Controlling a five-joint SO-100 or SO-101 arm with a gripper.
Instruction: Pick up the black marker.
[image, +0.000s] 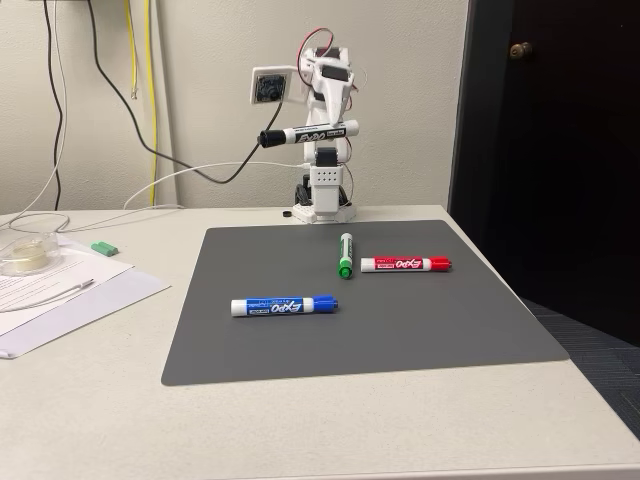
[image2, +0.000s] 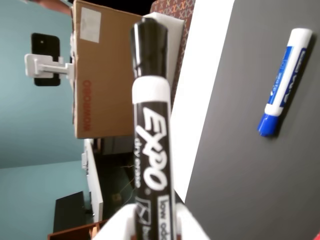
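We are logging the black marker (image: 310, 133) as off the desk (image: 300, 430): in the fixed view it is hanging level, high above the grey mat (image: 400, 330) and in front of the arm (image: 328, 150), cap pointing to the view's left. The hand (image: 338, 122) is closed on the barrel near the tail end. In the wrist view the fingers (image2: 115, 227) are sitting on either side of the marker (image2: 152, 145) at the bottom edge, pressing against the labelled part of the barrel; how far the tail runs past them we cannot tell.

We are judging the marker to be light and stiff, a smooth plastic tube (so likely slippery across its round section). It should not bend or crack under a moderate squeeze. With the hold near one end, most of the length is standing out to one side, so we are expecting it to want to pivot or droop if the arm jerks. A hold nearer mid-barrel, on the label, would balance it better; the cap is a poorer place, since it could pull off.

The blue marker (image: 284, 306), green marker (image: 345, 254) and red marker (image: 405, 264) are lying on the mat, well apart from the hand; blue (image2: 282, 95) is also showing in the wrist view.
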